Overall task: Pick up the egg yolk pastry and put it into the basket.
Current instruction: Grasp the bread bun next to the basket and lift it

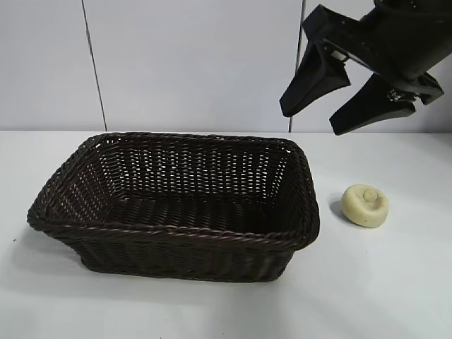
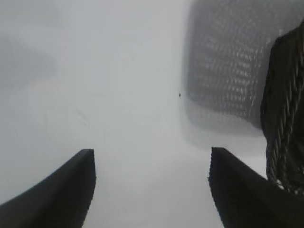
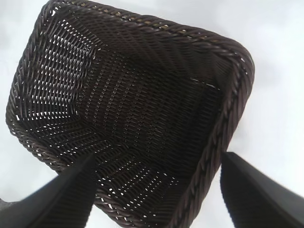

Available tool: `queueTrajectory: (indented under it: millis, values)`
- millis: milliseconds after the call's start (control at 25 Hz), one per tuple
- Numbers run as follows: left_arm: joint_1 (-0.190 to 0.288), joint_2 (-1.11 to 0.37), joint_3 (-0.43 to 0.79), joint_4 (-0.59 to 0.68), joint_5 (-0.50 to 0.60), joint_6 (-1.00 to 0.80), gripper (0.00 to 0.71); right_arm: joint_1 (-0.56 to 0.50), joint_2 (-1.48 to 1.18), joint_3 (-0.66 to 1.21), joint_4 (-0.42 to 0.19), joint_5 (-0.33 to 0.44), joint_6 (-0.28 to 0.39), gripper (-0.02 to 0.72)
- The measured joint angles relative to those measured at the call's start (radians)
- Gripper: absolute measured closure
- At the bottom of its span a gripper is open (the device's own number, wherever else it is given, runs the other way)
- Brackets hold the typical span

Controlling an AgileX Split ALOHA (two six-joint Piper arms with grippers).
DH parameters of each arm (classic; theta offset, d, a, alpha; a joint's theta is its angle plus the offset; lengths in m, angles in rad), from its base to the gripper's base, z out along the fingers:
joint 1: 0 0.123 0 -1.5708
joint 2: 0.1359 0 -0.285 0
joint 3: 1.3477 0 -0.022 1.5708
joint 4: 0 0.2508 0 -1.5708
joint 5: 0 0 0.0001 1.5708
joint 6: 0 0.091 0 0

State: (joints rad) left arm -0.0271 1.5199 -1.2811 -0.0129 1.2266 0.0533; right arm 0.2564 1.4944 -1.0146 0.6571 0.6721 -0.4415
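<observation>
the egg yolk pastry [image 1: 365, 205] sits on the white table [image 1: 395, 282] just beside the basket [image 1: 176, 236], outside its right rim. the right gripper [image 1: 332, 106] hangs above the basket's right end, jaws apart and holding nothing. the left gripper [image 2: 152, 190], also spread and unladen, points at bare table beside the basket.

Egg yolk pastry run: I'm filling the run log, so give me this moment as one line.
egg yolk pastry: on table, right of basket | right gripper: open, empty, above basket's right end | left gripper: open, empty

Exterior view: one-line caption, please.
Open right gripper hangs above the basket's right end; the egg yolk pastry sits on the table beside the basket.
</observation>
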Motion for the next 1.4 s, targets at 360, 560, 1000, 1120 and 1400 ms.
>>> queueTrajectory:
  millis: [360,560,1000,1120,1400]
  values:
    - [0.0,-0.419,0.375,0.0,-0.014,0.0,0.213,0.0,0.0,0.0,-0.001,0.022,0.0,0.176]
    - [0.0,-0.641,0.572,0.0,-0.061,0.0,0.213,0.0,0.0,0.0,-0.001,0.033,0.0,0.176]
    - [0.0,-1.062,0.797,0.0,-0.115,-0.001,0.213,0.0,0.0,0.0,-0.001,0.035,0.0,0.176]
    - [0.0,-1.126,0.797,0.0,-0.116,-0.001,0.213,0.0,0.0,0.0,-0.001,0.035,0.001,0.176]
    - [0.0,-1.356,0.797,0.0,-0.114,-0.001,0.213,0.0,0.0,-0.005,-0.002,0.022,0.002,0.176]
